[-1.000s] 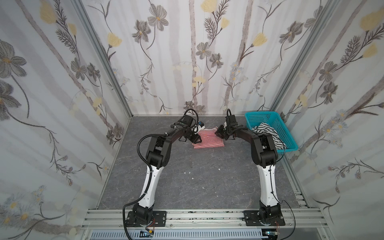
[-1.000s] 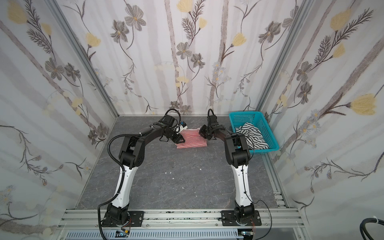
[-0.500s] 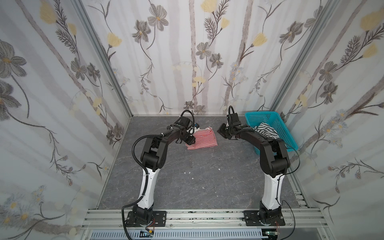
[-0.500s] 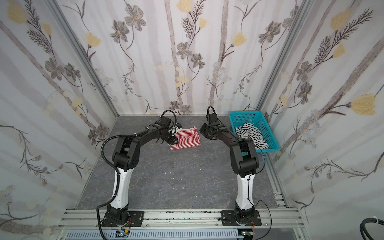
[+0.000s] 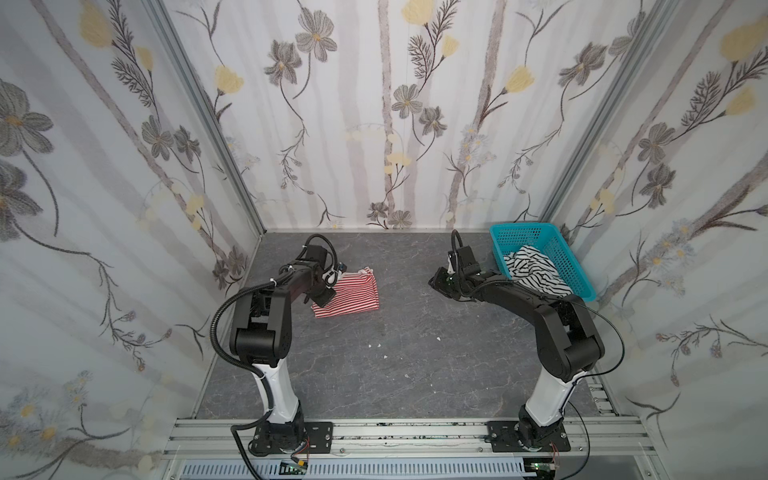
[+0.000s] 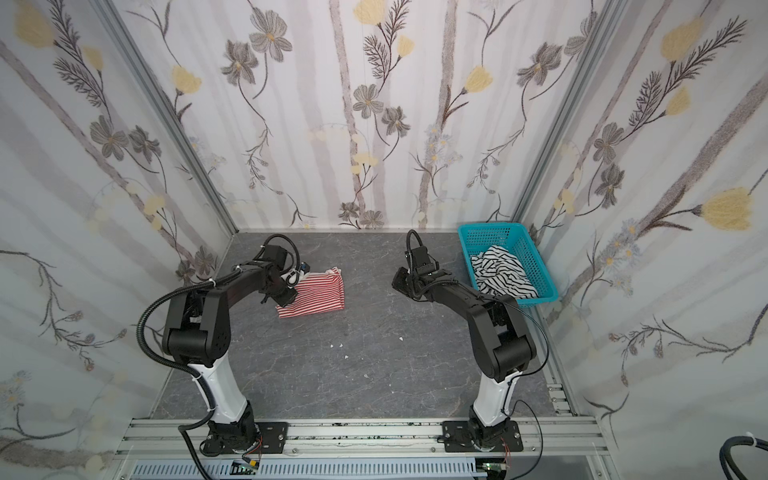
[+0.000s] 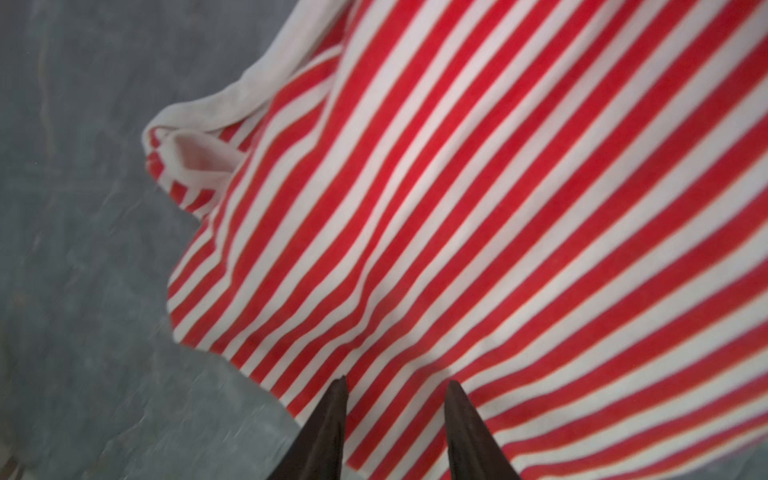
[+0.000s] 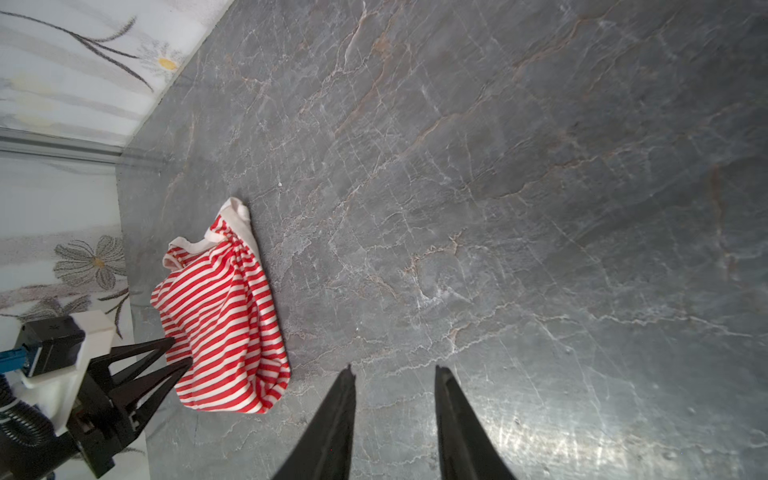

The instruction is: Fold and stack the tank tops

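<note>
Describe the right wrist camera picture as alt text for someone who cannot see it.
A folded red-and-white striped tank top lies on a grey marbled table. The left gripper touches its edge with jaws slightly parted. In the foreground the right gripper hangs open and empty over bare table, beside flowered walls.

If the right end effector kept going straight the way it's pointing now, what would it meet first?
Probably the bare table: the right end effector stands open and empty, and the red-striped tank top lies off to one side of its line.

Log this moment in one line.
left claw: open at red-and-white tank top | right claw: open, empty | black-and-white tank top: in basket
</note>
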`<action>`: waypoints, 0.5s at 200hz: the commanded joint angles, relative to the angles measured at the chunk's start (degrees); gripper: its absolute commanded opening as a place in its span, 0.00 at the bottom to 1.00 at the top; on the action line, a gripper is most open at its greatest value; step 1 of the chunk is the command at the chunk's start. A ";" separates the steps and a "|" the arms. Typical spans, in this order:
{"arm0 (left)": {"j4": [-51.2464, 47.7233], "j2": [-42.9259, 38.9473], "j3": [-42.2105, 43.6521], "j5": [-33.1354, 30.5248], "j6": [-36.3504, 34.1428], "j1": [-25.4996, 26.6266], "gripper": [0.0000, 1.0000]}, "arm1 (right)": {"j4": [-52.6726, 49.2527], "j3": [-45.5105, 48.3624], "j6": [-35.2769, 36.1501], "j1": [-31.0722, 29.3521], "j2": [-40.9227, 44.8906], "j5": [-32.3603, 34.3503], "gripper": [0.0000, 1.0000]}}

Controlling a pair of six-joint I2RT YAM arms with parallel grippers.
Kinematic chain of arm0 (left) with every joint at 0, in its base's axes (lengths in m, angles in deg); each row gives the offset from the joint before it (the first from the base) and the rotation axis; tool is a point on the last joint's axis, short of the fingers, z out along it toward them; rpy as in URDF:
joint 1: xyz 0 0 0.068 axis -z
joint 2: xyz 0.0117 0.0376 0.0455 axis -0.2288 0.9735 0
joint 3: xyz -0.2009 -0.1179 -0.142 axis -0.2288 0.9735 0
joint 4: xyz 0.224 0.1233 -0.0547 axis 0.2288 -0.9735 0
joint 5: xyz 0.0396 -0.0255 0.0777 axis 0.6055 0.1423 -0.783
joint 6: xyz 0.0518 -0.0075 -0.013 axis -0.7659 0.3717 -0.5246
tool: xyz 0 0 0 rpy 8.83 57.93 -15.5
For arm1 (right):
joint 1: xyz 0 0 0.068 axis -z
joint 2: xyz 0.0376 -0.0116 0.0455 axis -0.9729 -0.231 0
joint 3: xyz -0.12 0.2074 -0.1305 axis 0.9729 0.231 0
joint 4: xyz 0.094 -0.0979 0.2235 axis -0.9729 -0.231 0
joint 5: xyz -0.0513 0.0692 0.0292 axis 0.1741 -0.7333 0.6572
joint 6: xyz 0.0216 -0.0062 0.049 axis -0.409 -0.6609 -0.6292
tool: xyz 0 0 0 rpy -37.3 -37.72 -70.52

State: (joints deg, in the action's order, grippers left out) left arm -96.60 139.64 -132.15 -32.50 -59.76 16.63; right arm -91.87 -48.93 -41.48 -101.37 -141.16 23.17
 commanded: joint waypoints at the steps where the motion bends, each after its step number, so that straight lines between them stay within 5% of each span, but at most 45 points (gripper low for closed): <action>1: 0.07 -3.12 -2.30 -1.31 -1.97 -2.75 0.41 | 4.44 1.89 -0.42 -0.96 2.52 -0.13 0.35; 44: 0.03 -7.56 -3.31 9.36 8.50 4.30 0.43 | 4.01 4.85 -0.09 -2.07 7.32 1.08 0.37; 69: 0.66 -3.57 -5.14 18.19 16.06 9.81 0.43 | 3.61 7.77 0.52 -1.95 10.46 2.28 0.43; 100: 2.59 3.56 -7.73 19.47 20.52 15.87 0.43 | 3.11 12.33 0.97 -1.73 15.43 4.35 0.55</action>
State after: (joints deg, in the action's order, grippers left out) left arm -95.40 139.57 -138.36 -17.74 -45.38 29.41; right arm -89.77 -38.88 -41.16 -103.25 -128.77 24.92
